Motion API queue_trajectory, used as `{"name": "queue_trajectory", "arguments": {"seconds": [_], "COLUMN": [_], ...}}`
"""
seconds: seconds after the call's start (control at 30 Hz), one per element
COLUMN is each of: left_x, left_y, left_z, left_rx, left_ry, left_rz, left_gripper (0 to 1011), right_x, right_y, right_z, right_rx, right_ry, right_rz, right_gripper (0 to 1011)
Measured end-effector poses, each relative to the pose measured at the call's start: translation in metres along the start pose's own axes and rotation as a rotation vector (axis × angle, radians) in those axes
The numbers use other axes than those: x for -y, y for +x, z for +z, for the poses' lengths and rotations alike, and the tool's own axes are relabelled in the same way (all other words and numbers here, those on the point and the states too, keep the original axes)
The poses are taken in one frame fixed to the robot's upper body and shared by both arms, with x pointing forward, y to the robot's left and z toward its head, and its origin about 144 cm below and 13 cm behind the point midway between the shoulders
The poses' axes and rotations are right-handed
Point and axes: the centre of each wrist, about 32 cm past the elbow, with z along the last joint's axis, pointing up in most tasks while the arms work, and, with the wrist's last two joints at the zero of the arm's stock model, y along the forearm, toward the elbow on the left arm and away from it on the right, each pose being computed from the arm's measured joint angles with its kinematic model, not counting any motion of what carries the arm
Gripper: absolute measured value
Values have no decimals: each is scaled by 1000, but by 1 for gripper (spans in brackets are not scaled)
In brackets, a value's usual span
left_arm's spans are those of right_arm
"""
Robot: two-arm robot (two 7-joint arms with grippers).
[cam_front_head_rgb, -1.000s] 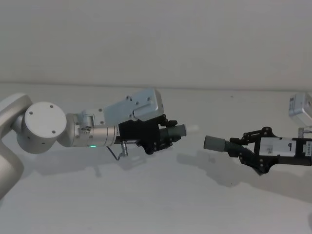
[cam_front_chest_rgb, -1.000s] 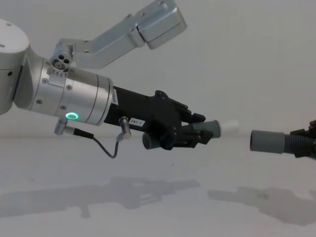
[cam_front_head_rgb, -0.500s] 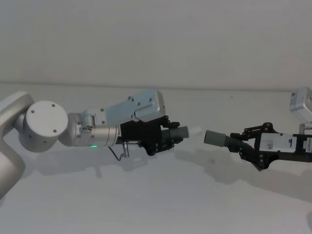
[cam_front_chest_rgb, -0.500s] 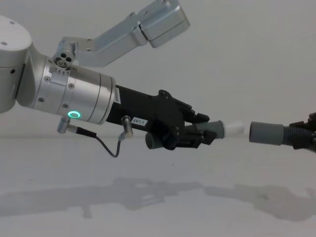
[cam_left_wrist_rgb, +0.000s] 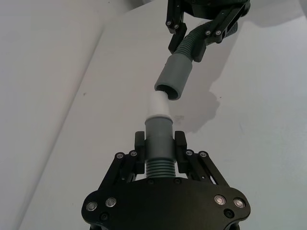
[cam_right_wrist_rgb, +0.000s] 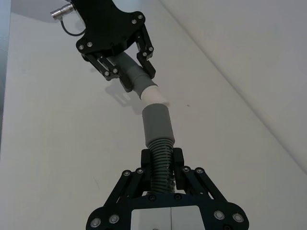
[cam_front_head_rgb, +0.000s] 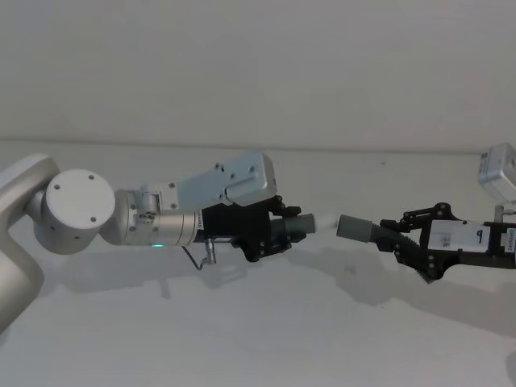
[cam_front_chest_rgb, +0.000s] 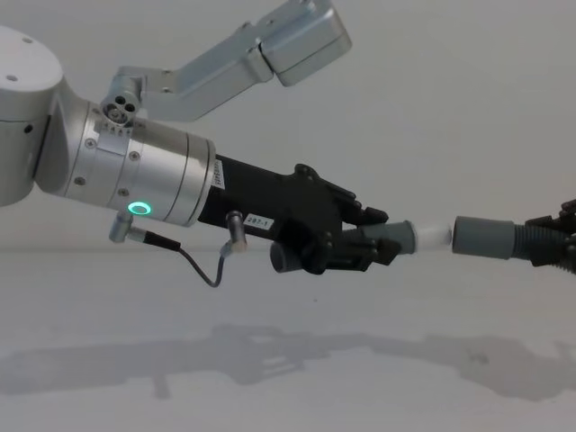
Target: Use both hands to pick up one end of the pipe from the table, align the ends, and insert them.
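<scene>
white tip [cam_front_chest_rgb: 434, 237] nearer sleeve [cam_front_chest_rgb: 482, 238] — gap narrowed

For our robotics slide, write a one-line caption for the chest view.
Left gripper brings the white-tipped pipe end up to the grey sleeve end, held by the right gripper above the table.

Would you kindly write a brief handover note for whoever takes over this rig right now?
Left gripper: shut on the white-tipped pipe piece, held in the air above the table, tip pointing at the other arm.
Right gripper: shut on the sleeve-end pipe piece, also in the air, opening facing the white tip.
Done: both pieces lifted, ends brought face to face; in the chest view the tip sits just at the sleeve mouth.
Left: the left wrist view shows a slight angle between the two, so probably fine-align, then push the tip into the sleeve.
</scene>
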Motion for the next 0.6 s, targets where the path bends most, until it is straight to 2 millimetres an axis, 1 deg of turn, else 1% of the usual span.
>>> {"name": "queue_trajectory", "arguments": {"seconds": [0.6], "left_x": [0], "left_y": [-3], "left_z": [6], "left_rx": [22], "left_ry": [-11], "left_rz": [-20], "left_gripper": [346], "right_x": [-3], "right_y": [-1], "right_z": [2], "right_rx": [11], "right_ry": [-2], "right_rz": [3], "right_gripper": [265]}}
